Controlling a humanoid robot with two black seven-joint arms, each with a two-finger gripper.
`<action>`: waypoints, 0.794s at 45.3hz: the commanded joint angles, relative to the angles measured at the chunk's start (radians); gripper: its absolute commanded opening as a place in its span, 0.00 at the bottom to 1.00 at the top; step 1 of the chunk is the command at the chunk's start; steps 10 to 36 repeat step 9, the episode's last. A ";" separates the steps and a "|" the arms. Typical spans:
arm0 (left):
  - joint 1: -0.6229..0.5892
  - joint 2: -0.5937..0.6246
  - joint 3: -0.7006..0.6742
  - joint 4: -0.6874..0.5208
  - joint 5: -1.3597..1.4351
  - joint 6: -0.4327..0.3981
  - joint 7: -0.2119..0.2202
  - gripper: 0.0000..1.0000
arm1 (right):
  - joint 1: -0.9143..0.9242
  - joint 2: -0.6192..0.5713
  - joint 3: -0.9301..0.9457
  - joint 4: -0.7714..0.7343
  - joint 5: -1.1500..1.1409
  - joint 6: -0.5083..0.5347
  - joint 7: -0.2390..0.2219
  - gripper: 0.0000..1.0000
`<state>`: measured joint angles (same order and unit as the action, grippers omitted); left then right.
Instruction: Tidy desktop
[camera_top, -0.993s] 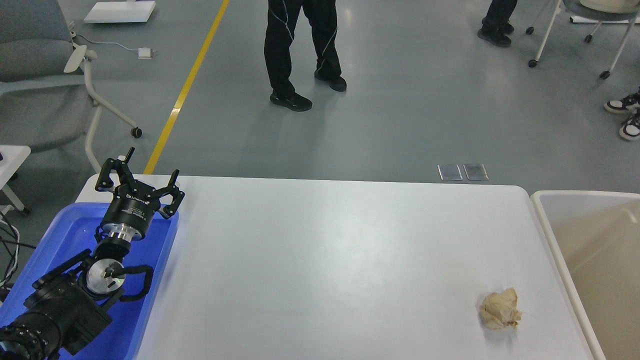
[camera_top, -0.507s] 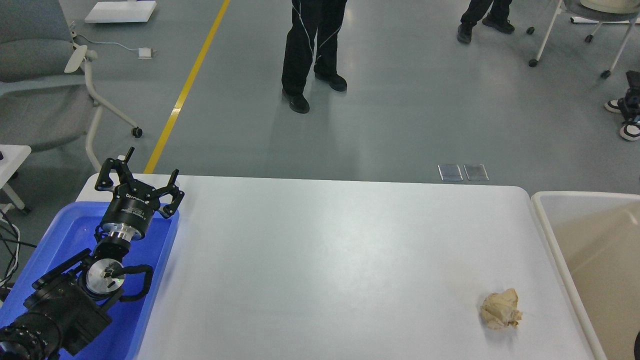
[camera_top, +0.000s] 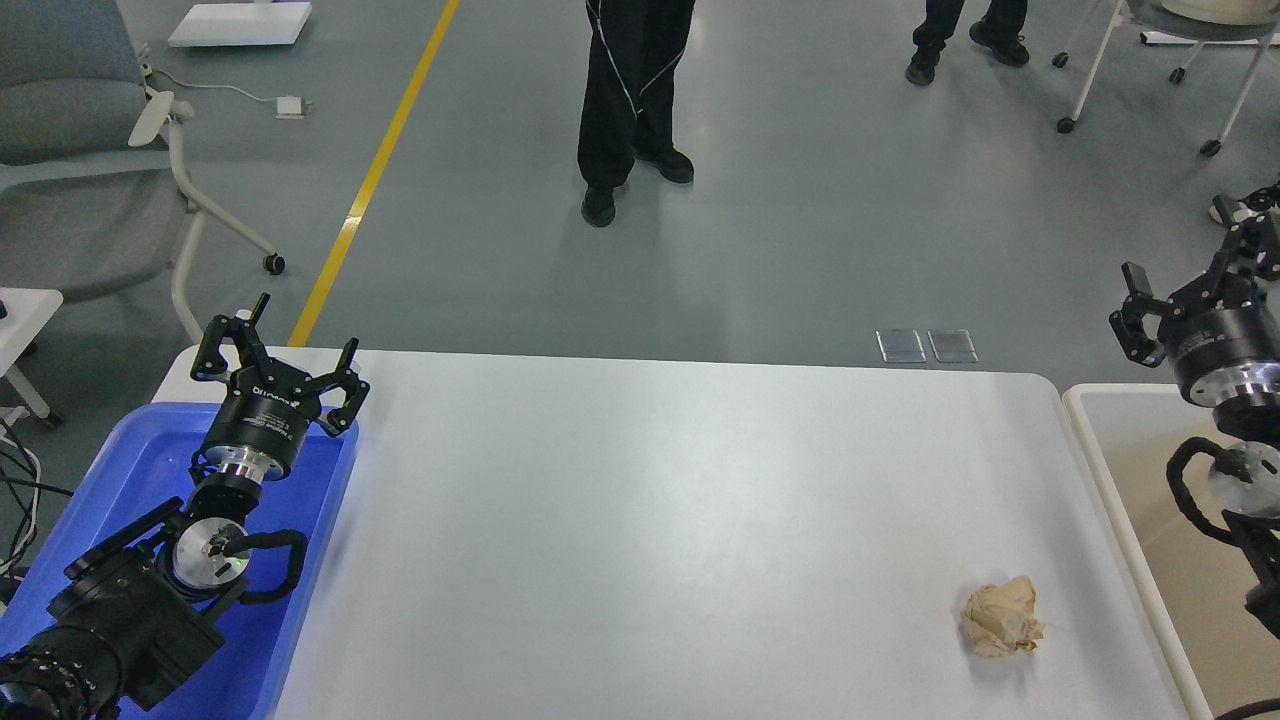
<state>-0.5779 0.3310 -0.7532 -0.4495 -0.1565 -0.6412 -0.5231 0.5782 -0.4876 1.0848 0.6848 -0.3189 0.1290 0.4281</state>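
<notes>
The desktop (camera_top: 640, 520) is a large white rectangular top with rounded corners, filling the lower middle of the head view; its long axis runs left to right across the view, with the far long edge lying level toward the grey floor (camera_top: 800, 200). A single crumpled beige paper wad (camera_top: 1001, 619) rests on the desktop near its front right corner, well apart from both arms. A blue tray (camera_top: 110, 480) sits at the left end of the desktop, and an off-white bin (camera_top: 1100, 460) with a beige interior stands just beside the right end. The left gripper (camera_top: 278, 357) hangs over the far corner of the blue tray, fingers spread apart and holding nothing. The right gripper (camera_top: 1190, 290) is raised above the far part of the bin, beyond the desktop's right edge; its fingers stand apart and nothing is between them, though the outer finger is partly cut by the view's edge. On the floor beyond, a person's legs (camera_top: 625, 100) in dark trousers stand near a yellow line (camera_top: 380, 170), and a grey chair (camera_top: 70, 150) stands at far left.
</notes>
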 joint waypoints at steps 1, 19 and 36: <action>0.000 0.000 0.000 0.000 0.000 0.000 0.000 1.00 | -0.066 0.030 0.001 -0.004 0.001 0.023 0.008 1.00; 0.000 0.000 0.000 0.000 0.000 0.000 0.000 1.00 | -0.070 0.030 0.001 -0.005 0.004 0.024 0.008 1.00; 0.000 0.000 0.000 0.000 0.000 0.000 0.000 1.00 | -0.070 0.030 0.001 -0.005 0.004 0.024 0.008 1.00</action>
